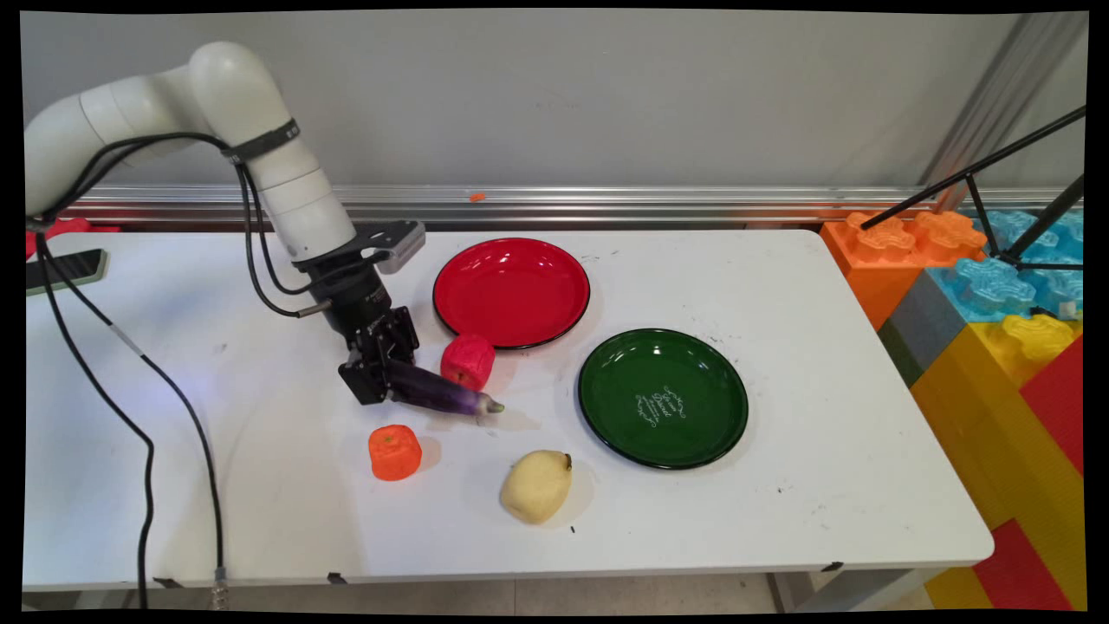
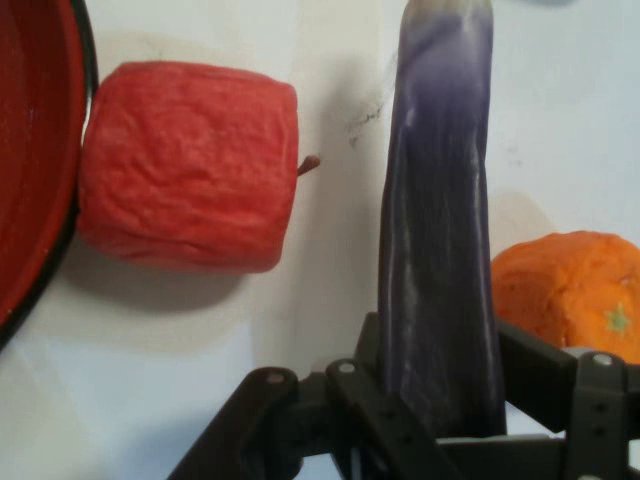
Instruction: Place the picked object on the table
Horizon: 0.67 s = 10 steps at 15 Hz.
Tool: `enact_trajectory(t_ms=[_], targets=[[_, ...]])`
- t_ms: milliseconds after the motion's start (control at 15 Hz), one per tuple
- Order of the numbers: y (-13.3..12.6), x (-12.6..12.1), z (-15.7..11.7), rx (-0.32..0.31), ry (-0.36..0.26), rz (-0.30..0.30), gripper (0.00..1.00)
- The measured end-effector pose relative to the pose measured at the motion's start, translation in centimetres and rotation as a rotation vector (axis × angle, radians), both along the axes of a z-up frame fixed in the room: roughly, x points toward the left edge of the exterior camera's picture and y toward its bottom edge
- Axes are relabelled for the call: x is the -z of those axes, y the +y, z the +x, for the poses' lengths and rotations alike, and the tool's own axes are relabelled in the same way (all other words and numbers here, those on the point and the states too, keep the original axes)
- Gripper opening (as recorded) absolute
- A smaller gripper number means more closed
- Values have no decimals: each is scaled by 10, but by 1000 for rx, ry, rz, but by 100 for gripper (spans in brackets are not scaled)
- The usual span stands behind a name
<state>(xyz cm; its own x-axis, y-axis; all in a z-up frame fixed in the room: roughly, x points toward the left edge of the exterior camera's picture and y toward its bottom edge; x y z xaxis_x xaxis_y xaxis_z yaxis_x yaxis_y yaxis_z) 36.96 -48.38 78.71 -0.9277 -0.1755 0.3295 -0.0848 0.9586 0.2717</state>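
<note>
The black two-finger gripper (image 1: 379,374), left of the frame's centre in the main view, has its jaws clenched on the blunt end of a long glossy purple toy aubergine (image 1: 437,395), whose greenish stalk tip points toward the right of the frame and sits low over the white desk (image 1: 823,433); whether that tip touches the surface cannot be told. In the hand view the aubergine (image 2: 437,250) runs straight up the middle from between the linkage, held near its base. Just above it in the main view lies a red spongy cube-like toy fruit (image 1: 468,361), near the rim of the shiny red round plate (image 1: 511,292). Below the aubergine stands an orange ribbed toy fruit (image 1: 395,451), and toward the lower centre a pale yellow toy pear (image 1: 536,486). A dark green round plate with white lettering (image 1: 663,398) lies right of centre. With the hold so far from the middle, the long body would likely swing or droop, so a slow, level carry that clears both neighbouring fruits looks wise
</note>
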Motion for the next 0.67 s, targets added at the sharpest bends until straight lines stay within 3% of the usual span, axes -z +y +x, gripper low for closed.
enact_trajectory(t_ms=[267,333,667], targets=[[1,7,1,-3,1,5,0],[2,8,1,-5,2,6,100],[2,12,2,-24,9,19,100]])
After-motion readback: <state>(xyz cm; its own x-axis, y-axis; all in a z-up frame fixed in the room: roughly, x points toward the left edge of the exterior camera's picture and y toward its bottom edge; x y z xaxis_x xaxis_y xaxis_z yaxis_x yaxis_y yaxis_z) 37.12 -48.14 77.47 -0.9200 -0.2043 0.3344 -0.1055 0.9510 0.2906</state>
